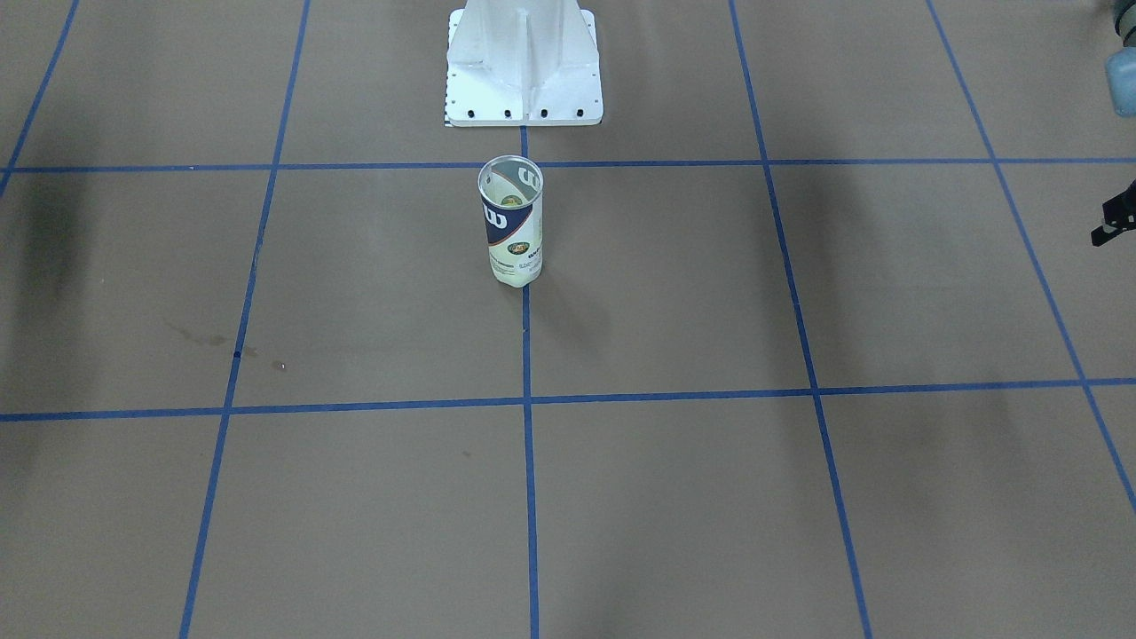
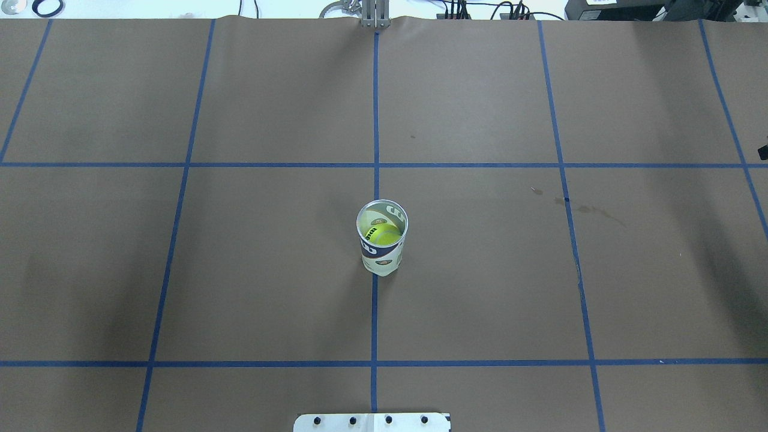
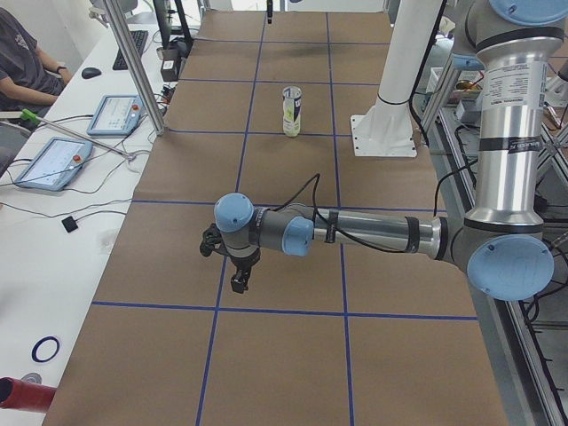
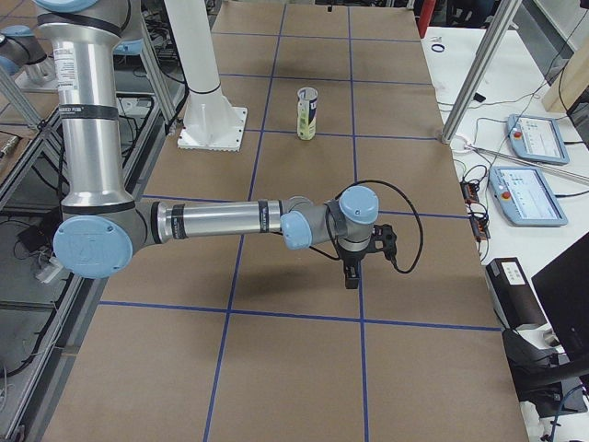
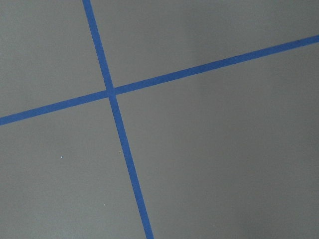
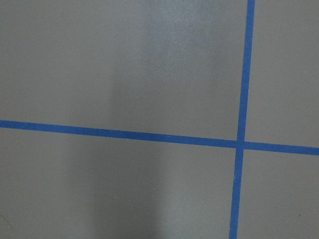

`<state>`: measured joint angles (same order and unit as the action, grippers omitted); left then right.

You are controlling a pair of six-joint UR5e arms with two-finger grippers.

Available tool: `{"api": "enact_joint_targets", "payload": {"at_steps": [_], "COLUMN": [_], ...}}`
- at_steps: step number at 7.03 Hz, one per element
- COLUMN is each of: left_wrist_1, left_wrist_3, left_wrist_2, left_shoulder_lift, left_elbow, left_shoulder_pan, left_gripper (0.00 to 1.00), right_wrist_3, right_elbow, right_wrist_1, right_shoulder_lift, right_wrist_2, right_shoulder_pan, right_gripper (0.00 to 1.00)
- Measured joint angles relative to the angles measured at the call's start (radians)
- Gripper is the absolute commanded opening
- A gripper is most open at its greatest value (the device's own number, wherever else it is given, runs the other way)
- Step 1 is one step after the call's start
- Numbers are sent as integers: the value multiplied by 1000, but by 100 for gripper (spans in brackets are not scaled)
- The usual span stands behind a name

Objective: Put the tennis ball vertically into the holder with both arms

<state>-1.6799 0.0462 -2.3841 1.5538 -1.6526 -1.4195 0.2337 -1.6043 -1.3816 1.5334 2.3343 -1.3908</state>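
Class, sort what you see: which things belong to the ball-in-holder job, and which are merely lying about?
Job:
holder
tennis ball inside it
left pincer
right pincer

Lying about:
white pedestal
tablets
mouse

This is looking like a robotics lab. Two industrial jointed arms, the left arm (image 3: 373,232) and the right arm (image 4: 221,221), are stretching low over a long table (image 2: 480,270) that is wearing brown paper gridded with blue tape (image 2: 375,120). A white pedestal (image 1: 524,67) is standing at the table's edge. Aluminium posts (image 3: 133,62) are framing the table, touchscreen control pendants (image 4: 534,195) are lying on white side benches, and a person (image 3: 22,62) is sitting beside a keyboard (image 3: 133,49).
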Motion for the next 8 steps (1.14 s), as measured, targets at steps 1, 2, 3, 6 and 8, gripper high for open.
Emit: {"api": "enact_joint_targets", "payload": {"at_steps": [1,2,3,6,8], "left_wrist_1": [0,0,0,-1,-1], "left_wrist_3": [0,0,0,0,1], "left_wrist_2": [0,0,0,-2,-2], "left_shoulder_lift": [8,14,20,31,31], "left_elbow": [3,4,5,5,5], "left_shoulder_pan": [0,0,1,1,0], "left_gripper": [100,100,100,100,100], "right_wrist_3": [1,1,1,6,9], "right_elbow": [2,3,4,5,9], "right_wrist_1": [1,2,2,4,4], "right_shoulder_lift": [0,1,1,1,1], "right_wrist_2": [0,-3,-5,-2,-2], "right_shoulder_pan": [0,1,1,5,7], "right_gripper": [99,99,99,99,99]}}
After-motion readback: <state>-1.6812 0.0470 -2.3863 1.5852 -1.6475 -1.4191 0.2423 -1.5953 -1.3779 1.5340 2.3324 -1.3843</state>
